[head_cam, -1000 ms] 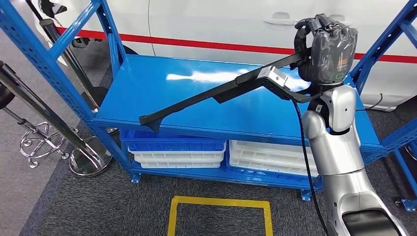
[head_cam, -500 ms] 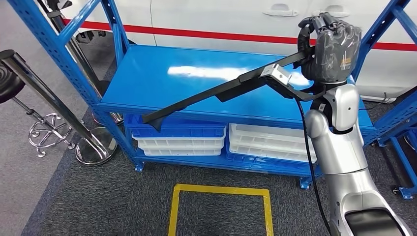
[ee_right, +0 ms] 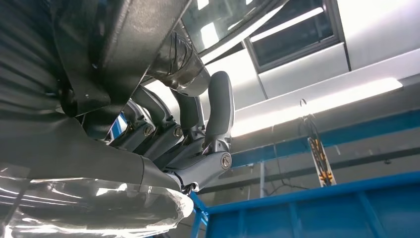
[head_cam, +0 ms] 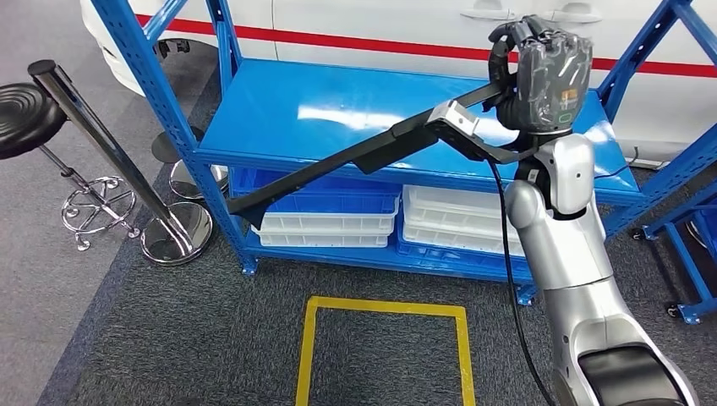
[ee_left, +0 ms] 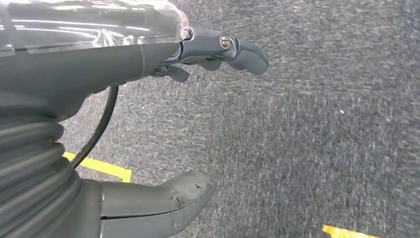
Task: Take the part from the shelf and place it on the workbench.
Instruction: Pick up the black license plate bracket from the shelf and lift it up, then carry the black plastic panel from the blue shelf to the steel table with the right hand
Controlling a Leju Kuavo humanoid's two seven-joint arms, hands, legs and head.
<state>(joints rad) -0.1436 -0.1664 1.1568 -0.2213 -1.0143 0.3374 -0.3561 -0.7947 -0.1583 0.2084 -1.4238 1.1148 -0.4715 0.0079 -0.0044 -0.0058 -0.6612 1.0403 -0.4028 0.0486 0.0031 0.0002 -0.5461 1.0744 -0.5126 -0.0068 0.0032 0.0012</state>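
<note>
The part is a long black trim piece (head_cam: 363, 156). My right hand (head_cam: 541, 72) grips its upper end, raised in front of the blue shelf (head_cam: 279, 127), and the part slopes down to the left past the shelf's front edge. In the right wrist view the dark fingers (ee_right: 198, 144) curl around the black part (ee_right: 124, 44). My left hand (ee_left: 163, 124) hangs over grey carpet with thumb and fingers apart, holding nothing.
White and blue trays (head_cam: 325, 224) lie on the shelf's lower level. A chrome post on a round base (head_cam: 173, 241) and a black stool (head_cam: 30, 123) stand at the left. A yellow taped square (head_cam: 380, 355) marks the carpet. A white car (head_cam: 380, 25) stands behind.
The whole picture has shifted, so the camera has moved: shelf and stool now sit further right and higher. My right hand still holds the part at about the same height.
</note>
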